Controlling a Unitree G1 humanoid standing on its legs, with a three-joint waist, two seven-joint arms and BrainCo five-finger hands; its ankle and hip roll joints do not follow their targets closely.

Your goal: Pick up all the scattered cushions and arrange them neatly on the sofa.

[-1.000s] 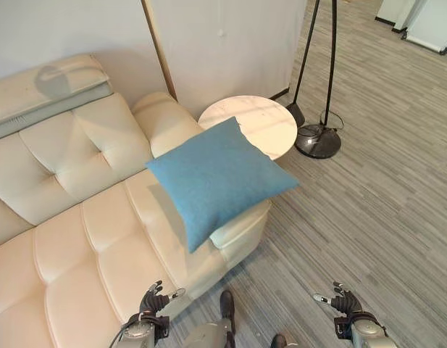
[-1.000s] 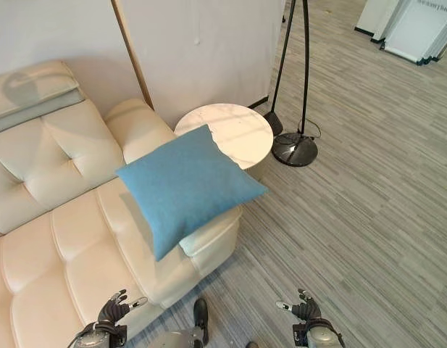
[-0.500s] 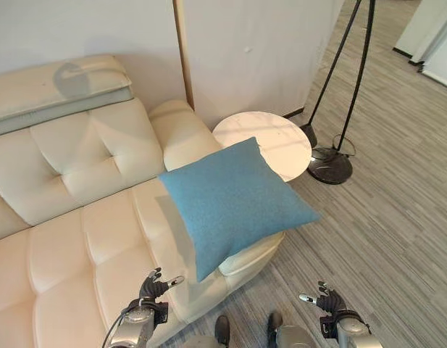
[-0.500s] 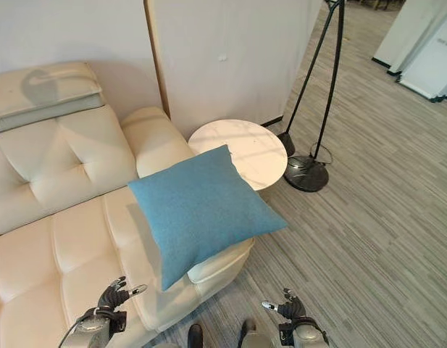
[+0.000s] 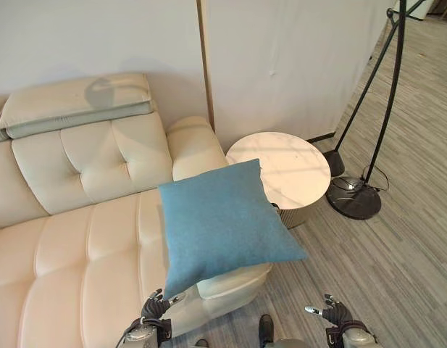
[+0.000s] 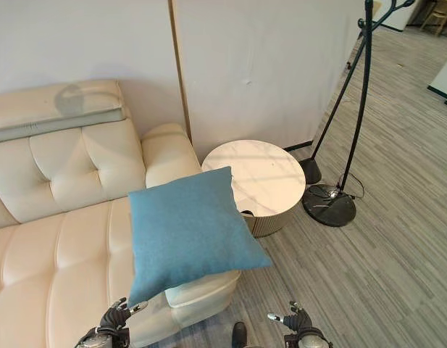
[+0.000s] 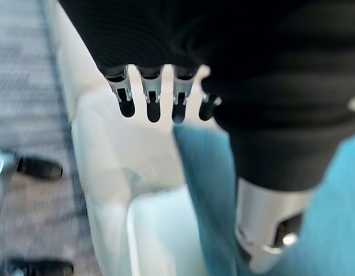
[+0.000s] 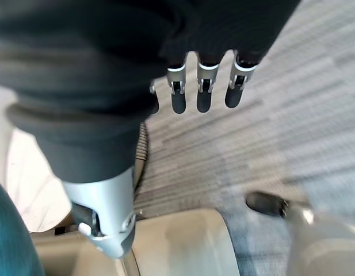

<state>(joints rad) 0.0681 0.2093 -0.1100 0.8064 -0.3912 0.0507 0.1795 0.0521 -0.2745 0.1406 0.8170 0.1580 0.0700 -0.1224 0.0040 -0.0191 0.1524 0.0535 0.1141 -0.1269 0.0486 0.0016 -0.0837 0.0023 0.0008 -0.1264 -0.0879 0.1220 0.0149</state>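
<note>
A blue square cushion [image 5: 223, 221] lies tilted on the right end of the cream leather sofa [image 5: 71, 239], one corner hanging over the sofa's front edge. It also shows as a blue surface, the cushion [image 7: 212, 190], past my left hand. My left hand [image 5: 153, 307] is low at the sofa's front, below the cushion, fingers relaxed and holding nothing. My right hand [image 5: 332, 313] hangs over the grey floor to the right, open and holding nothing. The fingers [image 8: 202, 86] of the right hand point down at the floor.
A round white side table [image 5: 281, 167] stands beside the sofa's right arm. A black floor lamp with a round base [image 5: 353, 201] stands to its right. A white wall panel [image 5: 281, 65] rises behind. Grey wood floor [image 5: 397, 275] spreads to the right.
The camera has swung, so sofa, cushion and table sit differently in the picture. Both hands stay low and open. The cushion has not moved on the sofa.
</note>
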